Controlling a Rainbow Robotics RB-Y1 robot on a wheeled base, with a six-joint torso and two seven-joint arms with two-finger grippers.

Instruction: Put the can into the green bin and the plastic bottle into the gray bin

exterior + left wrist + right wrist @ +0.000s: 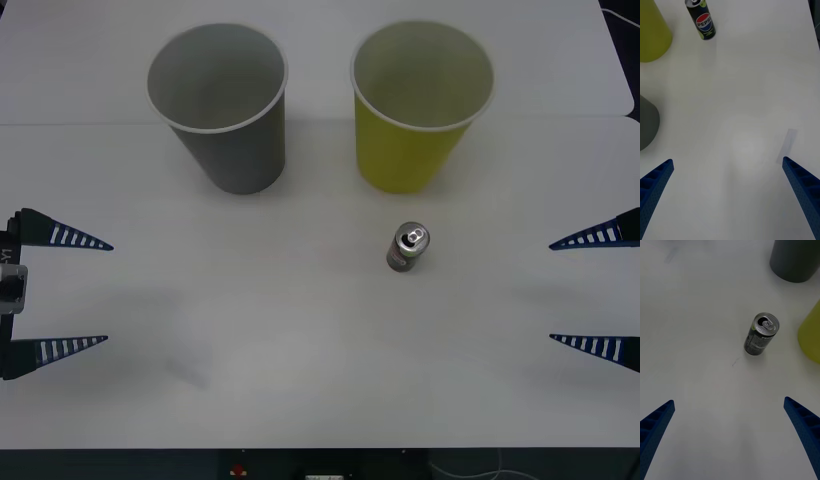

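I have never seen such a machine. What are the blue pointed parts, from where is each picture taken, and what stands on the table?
The blue pointed parts are a two-armed robot's fingers. Each pair forms a claw. The wide picture looks down from above the arms: the left claw waits at the left edge, the right claw at the right edge, both open and holding nothing. The two upright pictures come from cameras on the wrists, looking past each arm's own fingers. On the white table stand a gray bin and a green bin, both open at the top, and nearer the robot, in front of the green one, a small upright can.

Lab-like setting: bare white table (300, 380).
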